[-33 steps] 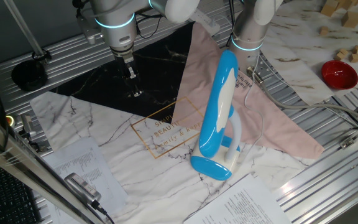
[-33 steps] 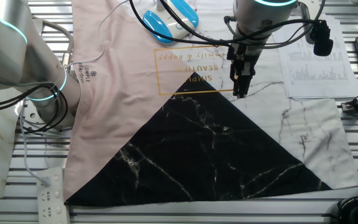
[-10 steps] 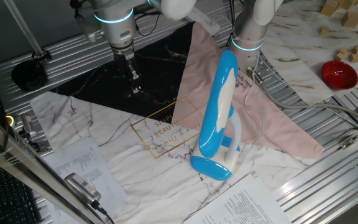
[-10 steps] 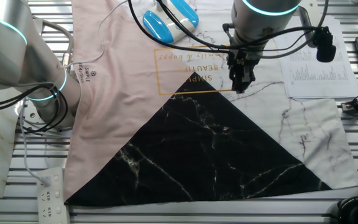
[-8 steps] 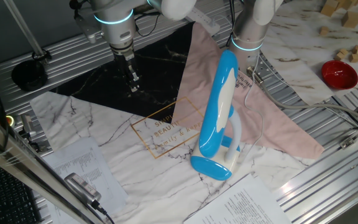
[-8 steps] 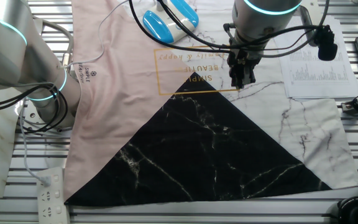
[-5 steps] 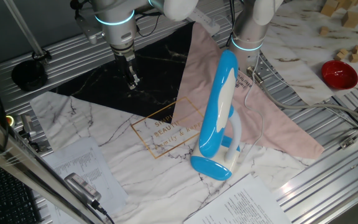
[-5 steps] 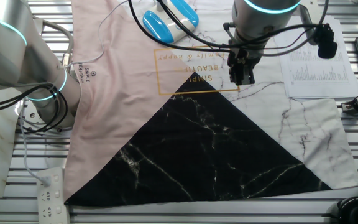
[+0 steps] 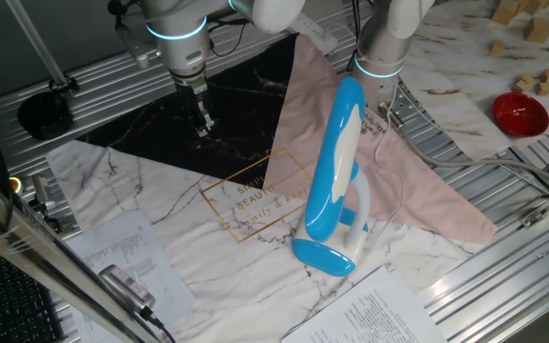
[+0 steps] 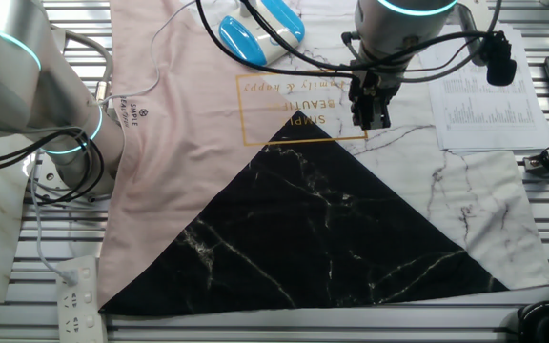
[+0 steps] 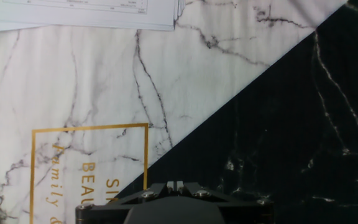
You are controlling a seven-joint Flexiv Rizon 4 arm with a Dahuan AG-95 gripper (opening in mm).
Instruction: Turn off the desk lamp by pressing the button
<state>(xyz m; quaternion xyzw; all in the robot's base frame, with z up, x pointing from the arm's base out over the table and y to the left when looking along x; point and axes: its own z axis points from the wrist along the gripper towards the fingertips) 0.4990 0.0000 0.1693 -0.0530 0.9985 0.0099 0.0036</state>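
The desk lamp (image 9: 336, 162) stands folded on the marble cloth: long sky-blue and white head, white looped arm, blue oval base (image 9: 324, 255). In the other fixed view only some of its blue and white parts (image 10: 255, 29) show at the top edge. No button can be made out. My gripper (image 9: 201, 124) hangs over the edge of the black cloth, well left of the lamp and apart from it. It also shows in the other fixed view (image 10: 370, 116). In the hand view my gripper (image 11: 174, 184) has its fingertips touching, holding nothing.
A pink cloth (image 9: 389, 181) lies under and behind the lamp. A second arm's base (image 9: 381, 57) stands behind it. A red bowl (image 9: 519, 112) and wooden blocks (image 9: 527, 29) sit at the far right. Paper sheets (image 10: 475, 95) lie beside the marble cloth; a power strip (image 10: 76, 300) lies at the corner.
My gripper has stayed in about the same place above the black cloth. The lamp has not moved.
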